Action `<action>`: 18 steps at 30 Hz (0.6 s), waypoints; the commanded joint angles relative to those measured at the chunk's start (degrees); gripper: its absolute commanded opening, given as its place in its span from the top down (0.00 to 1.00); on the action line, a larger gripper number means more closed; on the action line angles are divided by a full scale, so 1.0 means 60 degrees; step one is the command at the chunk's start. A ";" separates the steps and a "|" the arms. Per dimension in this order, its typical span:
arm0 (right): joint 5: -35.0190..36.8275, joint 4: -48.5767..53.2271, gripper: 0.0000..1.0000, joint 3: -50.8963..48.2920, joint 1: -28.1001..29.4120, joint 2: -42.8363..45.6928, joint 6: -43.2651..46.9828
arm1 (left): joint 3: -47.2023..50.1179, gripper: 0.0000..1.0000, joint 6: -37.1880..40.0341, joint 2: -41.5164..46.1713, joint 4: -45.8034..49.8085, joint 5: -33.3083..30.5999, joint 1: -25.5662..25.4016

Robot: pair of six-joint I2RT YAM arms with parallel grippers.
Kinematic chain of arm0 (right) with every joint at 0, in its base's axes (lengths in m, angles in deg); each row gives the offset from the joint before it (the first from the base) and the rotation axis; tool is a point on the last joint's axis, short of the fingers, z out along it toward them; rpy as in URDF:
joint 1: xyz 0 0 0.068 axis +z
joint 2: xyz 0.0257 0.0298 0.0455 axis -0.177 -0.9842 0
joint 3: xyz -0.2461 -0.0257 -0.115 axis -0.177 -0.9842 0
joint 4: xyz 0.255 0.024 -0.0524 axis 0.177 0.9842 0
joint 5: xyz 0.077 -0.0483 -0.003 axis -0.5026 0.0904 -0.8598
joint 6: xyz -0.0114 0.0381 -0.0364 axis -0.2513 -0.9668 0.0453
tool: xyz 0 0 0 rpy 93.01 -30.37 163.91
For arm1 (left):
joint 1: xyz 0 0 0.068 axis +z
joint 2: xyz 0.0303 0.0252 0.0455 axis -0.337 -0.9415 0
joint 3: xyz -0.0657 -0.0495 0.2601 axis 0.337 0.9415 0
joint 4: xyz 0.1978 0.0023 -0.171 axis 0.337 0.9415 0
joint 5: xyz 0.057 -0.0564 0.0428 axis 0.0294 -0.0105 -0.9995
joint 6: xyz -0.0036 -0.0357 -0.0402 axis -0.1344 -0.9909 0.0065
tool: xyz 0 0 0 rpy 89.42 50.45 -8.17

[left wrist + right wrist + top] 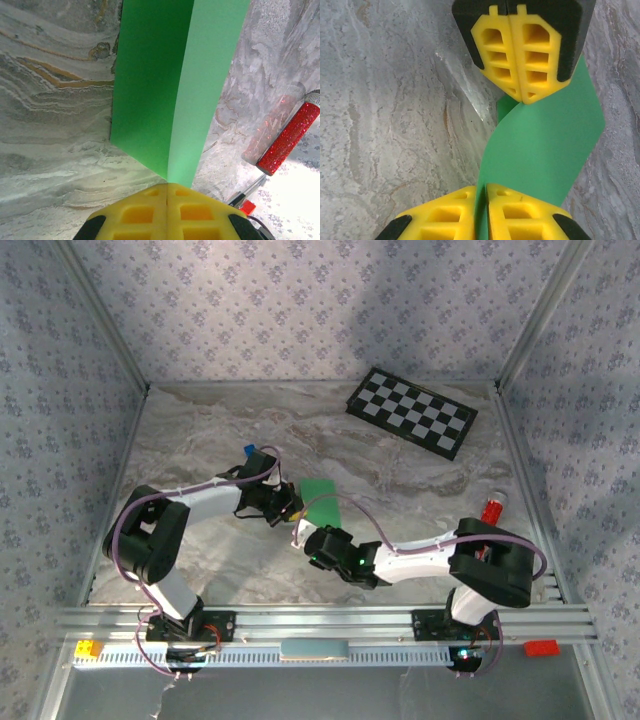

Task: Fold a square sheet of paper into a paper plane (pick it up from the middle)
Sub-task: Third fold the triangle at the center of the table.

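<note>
Nearest, the right fingers (pixel 520 220) are slightly open around the near edge of the green sheet of paper (pixel 322 498). Just beyond, the left fingers (pixel 192 212) clamp the same sheet. It sits mid-bench (pixel 200 440), creased lengthwise, its long axis running away toward the far wall.

The square sheet of paper (pixel 170 100) is plain bright green, paler on one fold. The table (pixel 200 450) is grey-white marble veined with tan. At one o'clock lies a black-and-white checkerboard (pixel 411 412), at three o'clock a glittery red tube (pixel 493 510).
</note>
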 commanded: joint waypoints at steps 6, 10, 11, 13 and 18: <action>-0.0192 0.0013 0.86 -0.0212 -0.0070 0.0333 -0.0337 | -0.0227 1.00 0.0153 0.0241 0.0199 -0.0078 0.0046; -0.0237 0.0050 0.85 -0.0213 -0.0116 0.0325 -0.0483 | -0.0239 1.00 0.0167 0.0207 0.0172 -0.0056 0.0040; -0.0236 0.0050 0.85 -0.0215 -0.0130 0.0325 -0.0524 | -0.0242 1.00 0.0167 0.0187 0.0168 -0.0056 0.0048; -0.0274 0.0046 0.84 -0.0236 -0.0158 0.0317 -0.0587 | -0.0243 1.00 0.0181 0.0195 0.0185 -0.0035 0.0035; -0.0446 -0.0198 0.87 -0.0317 -0.0214 0.0413 -0.0713 | -0.0224 1.00 0.0182 0.0182 0.0186 -0.0041 0.0045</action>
